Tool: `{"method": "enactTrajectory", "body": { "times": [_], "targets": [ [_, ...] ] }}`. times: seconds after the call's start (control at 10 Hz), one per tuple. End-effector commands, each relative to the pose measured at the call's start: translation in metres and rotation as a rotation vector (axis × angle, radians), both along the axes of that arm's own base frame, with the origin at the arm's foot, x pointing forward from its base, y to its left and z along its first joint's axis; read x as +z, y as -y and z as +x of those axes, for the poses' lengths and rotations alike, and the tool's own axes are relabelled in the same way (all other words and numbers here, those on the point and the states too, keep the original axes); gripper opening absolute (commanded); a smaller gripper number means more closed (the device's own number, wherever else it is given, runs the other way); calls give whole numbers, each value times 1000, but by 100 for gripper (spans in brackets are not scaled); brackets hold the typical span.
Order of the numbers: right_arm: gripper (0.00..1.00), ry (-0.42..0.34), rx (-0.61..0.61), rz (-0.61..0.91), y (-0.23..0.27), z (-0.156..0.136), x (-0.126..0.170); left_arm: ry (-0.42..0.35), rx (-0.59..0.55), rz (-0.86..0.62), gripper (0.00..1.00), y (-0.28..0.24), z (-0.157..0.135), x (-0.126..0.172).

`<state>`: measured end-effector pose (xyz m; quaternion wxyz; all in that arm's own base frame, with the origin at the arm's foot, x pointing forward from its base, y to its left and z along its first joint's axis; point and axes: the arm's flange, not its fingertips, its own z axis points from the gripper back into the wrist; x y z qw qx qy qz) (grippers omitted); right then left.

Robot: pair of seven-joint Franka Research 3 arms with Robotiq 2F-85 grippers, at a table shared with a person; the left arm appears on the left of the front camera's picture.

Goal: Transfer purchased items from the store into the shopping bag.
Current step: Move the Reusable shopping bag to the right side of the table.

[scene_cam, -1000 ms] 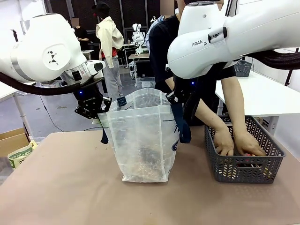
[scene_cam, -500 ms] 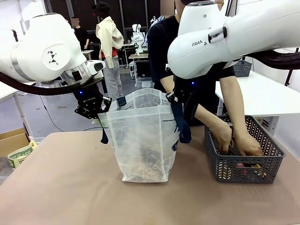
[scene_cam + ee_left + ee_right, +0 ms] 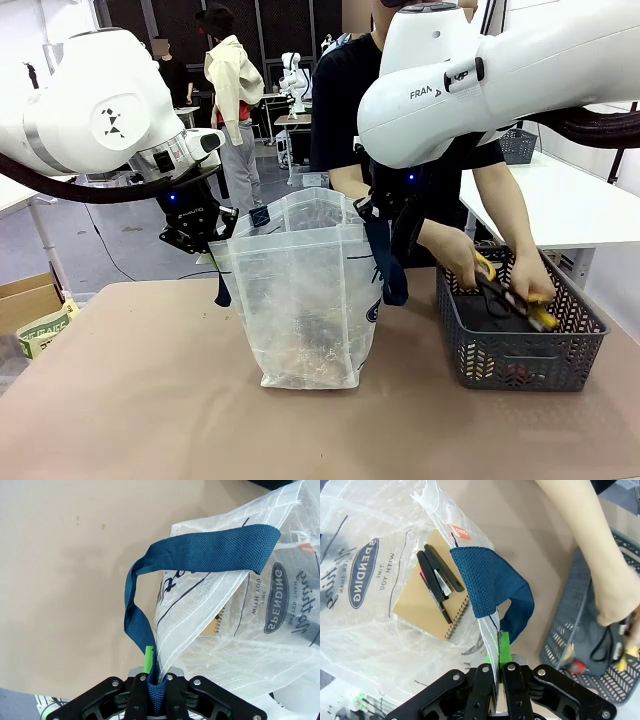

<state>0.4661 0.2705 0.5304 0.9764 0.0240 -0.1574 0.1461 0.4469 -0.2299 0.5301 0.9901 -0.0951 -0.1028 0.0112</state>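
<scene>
Hidden or unclear: the basket (image 3: 520, 355) hides most of its contents behind its lattice wall. The yellow-and-black item (image 3: 500, 297) lifted above the basket cannot be identified.

In its wrist view, the right gripper (image 3: 497, 672) is clamped on the rim of the shopping bag (image 3: 305, 300), beside one navy strap handle (image 3: 495, 585). The left gripper (image 3: 154, 680) is pinched on the bag's other strap handle (image 3: 200, 550).

The bag stands upright mid-table (image 3: 130, 400), just left of the basket.

Count:
- In the bag: one spiral notebook (image 3: 415, 610), one black stapler (image 3: 442, 572), one pen (image 3: 436, 597).
- On the item: one hand (image 3: 462, 262) and the other hand (image 3: 528, 282), both the person's.
</scene>
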Motion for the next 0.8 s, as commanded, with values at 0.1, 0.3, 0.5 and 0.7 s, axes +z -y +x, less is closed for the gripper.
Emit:
{"method": "enactTrajectory", "body": {
  "times": [0.1, 0.3, 0.5, 0.7],
  "targets": [
    [0, 1, -3, 1, 1, 1, 1, 0, 4, -1, 0, -2, 1, 1],
    [0, 1, -3, 1, 1, 1, 1, 0, 4, -1, 0, -2, 1, 1],
    [0, 1, -3, 1, 1, 1, 1, 0, 4, -1, 0, -2, 1, 1],
    [0, 1, -3, 1, 1, 1, 1, 0, 4, -1, 0, -2, 1, 1]
  ]
}}
